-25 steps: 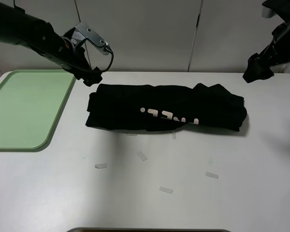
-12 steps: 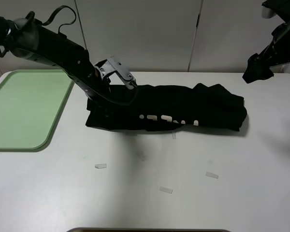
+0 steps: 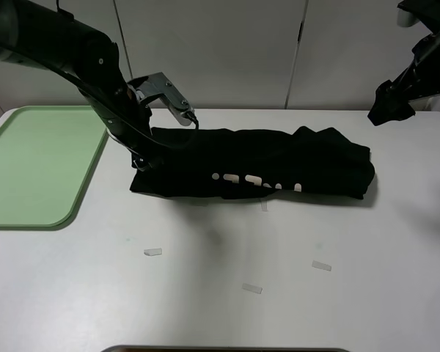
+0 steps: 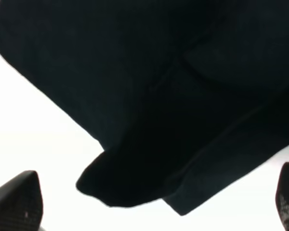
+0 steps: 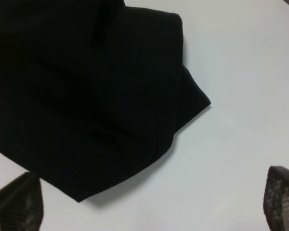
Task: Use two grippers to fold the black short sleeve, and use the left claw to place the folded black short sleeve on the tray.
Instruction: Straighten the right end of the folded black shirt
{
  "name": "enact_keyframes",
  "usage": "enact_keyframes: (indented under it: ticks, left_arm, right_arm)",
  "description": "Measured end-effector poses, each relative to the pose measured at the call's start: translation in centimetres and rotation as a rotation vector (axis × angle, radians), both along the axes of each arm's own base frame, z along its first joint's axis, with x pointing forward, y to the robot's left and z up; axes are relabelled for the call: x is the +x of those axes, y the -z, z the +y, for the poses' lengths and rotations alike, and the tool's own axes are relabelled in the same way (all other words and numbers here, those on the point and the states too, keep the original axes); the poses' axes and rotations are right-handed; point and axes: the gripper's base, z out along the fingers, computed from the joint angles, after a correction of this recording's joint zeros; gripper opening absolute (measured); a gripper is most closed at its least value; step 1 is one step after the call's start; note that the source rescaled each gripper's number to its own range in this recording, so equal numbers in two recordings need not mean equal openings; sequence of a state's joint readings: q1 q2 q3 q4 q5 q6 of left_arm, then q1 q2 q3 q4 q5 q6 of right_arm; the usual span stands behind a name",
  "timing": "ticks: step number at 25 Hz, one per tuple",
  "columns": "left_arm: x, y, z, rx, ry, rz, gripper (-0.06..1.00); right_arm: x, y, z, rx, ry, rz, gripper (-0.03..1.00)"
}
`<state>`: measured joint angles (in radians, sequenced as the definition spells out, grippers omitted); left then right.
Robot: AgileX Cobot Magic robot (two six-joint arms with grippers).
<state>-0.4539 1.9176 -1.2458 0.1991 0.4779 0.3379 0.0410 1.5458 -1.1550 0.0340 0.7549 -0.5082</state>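
Note:
The black short sleeve (image 3: 279, 158) lies folded into a long band across the middle of the table, with pale lettering (image 3: 257, 180) along its front edge. My left gripper (image 3: 142, 158) hangs well above the band's left end. In the left wrist view the left gripper (image 4: 154, 202) stands open, its fingertips (image 4: 19, 202) wide on either side of a shirt corner (image 4: 135, 183). My right gripper (image 3: 391, 104) is raised at the back right, away from the cloth. It is open (image 5: 149, 202) with the shirt's right end (image 5: 86, 96) below it. The green tray (image 3: 37, 161) sits at the left.
Small white paper strips (image 3: 153, 251) (image 3: 252, 288) (image 3: 321, 265) lie on the white table in front of the shirt. Another strip (image 3: 264, 205) sits at the shirt's front edge. A white panelled wall runs behind the table.
The left arm swung from above the tray's back corner to above the shirt's left end. The front fold shifted, so the lettering now reads straighter. The right arm has not moved.

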Motion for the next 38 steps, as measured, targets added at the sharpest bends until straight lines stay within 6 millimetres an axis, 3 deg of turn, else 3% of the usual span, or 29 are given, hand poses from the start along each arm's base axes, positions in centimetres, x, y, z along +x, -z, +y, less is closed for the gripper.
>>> enact_keyframes:
  ticks: [3,7,11,17,29,34,37,38]
  left_arm:
    - [0.3,-0.4,-0.2,-0.022,0.012,-0.04,0.96]
    - [2.0,-1.3,-1.0,-0.143,0.035,-0.242,0.96]
    - [3.7,0.1,-0.5,-0.169,0.013,-0.287,0.95]
    - [5.1,4.0,0.1,-0.13,-0.018,-0.204,0.95]
    - [2.4,5.2,1.7,0.055,-0.072,0.131,0.92]
    - [1.9,4.8,1.8,0.062,-0.086,0.172,0.92]
    - [1.6,2.7,1.9,0.047,-0.094,0.154,0.91]
    - [1.3,0.9,2.0,0.036,-0.099,0.136,0.91]
  right_arm:
    - [0.0,0.0,0.0,0.0,0.0,0.0,1.0]
    - [0.0,0.0,0.0,0.0,0.0,0.0,1.0]
    - [0.0,0.0,0.0,0.0,0.0,0.0,1.0]
    - [0.0,0.0,0.0,0.0,0.0,-0.001,1.0]
    - [0.0,0.0,0.0,0.0,0.0,-0.001,1.0]
    - [0.0,0.0,0.0,0.0,0.0,-0.002,1.0]
    - [0.0,0.0,0.0,0.0,0.0,-0.002,1.0]
    - [0.0,0.0,0.0,0.0,0.0,-0.002,1.0]
